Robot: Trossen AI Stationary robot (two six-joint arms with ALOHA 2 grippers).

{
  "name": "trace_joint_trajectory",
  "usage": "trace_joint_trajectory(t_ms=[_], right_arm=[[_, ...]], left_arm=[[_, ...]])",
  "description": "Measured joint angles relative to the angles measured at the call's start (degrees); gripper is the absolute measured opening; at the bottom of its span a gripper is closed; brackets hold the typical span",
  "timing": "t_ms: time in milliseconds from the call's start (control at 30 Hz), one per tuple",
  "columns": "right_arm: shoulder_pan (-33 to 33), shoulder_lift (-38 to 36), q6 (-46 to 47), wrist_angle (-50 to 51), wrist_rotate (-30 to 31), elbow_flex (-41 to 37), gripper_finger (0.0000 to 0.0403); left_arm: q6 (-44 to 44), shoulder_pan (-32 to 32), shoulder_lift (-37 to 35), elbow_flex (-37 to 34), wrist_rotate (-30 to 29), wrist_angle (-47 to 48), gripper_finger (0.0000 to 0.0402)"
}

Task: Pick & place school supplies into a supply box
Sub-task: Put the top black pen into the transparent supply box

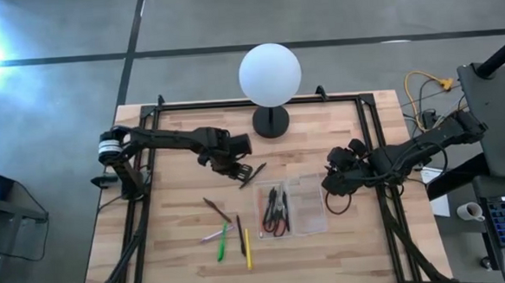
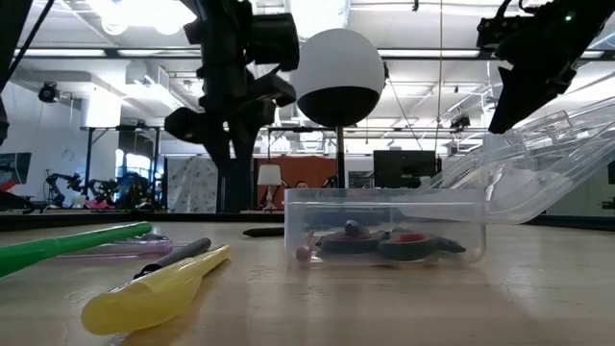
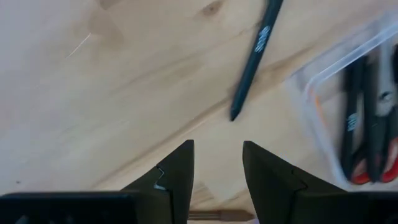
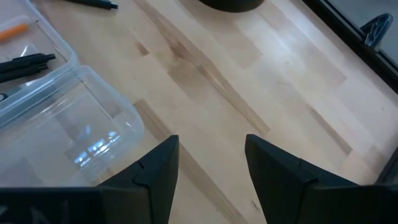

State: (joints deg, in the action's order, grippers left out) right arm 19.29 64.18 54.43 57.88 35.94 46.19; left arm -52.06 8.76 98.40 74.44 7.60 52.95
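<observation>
- Bare surface (image 1: 177, 189) lies open between the left end effector (image 1: 235, 168) and the loose pens (image 1: 227, 238).
- The globe lamp (image 1: 270, 76) blocks the far middle.
- The supply box (image 1: 304, 210), lid open, stands beside the right end effector (image 1: 331, 182).

Overhead view straight down, low view level across table (image 1: 181, 266), both sharing clear box (image 1: 299, 210), wrist views close

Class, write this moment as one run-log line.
left gripper: open, above black pen | right gripper: open, beside supply box | scissors: boxed
</observation>
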Motion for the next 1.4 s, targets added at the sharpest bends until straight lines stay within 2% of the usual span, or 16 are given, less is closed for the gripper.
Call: trace_joint_trajectory(t_ms=[500,600,800,1067,1233,1400], right_arm=[[-0.22,0.00,2.59,-1.65,0.04,-0.15,0.0176],[-0.22,0.00,2.56,-1.70,0.07,-0.15,0.0176],[-0.22,0.07,2.58,-1.73,0.09,-0.15,0.0176],[-0.22,0.10,2.59,-1.71,0.07,-0.17,0.0176],[-0.21,0.25,3.22,-1.56,0.02,-0.40,0.0176],[-0.19,0.60,3.68,-1.55,0.03,-0.42,0.0176]], left_arm=[[14.29,0.02,-0.23,-3.13,0.03,-0.39,0.0120],[14.23,0.02,-0.19,-3.71,-0.17,-2.49,0.0120],[12.91,-1.79,0.46,-3.80,-2.27,-13.60,0.0120],[12.93,-6.57,2.79,-4.81,-4.34,-14.83,0.0120],[12.97,-8.94,4.19,-4.20,-10.32,-15.98,0.0120],[12.97,-8.71,6.30,-4.73,-12.64,-16.67,0.0120]])
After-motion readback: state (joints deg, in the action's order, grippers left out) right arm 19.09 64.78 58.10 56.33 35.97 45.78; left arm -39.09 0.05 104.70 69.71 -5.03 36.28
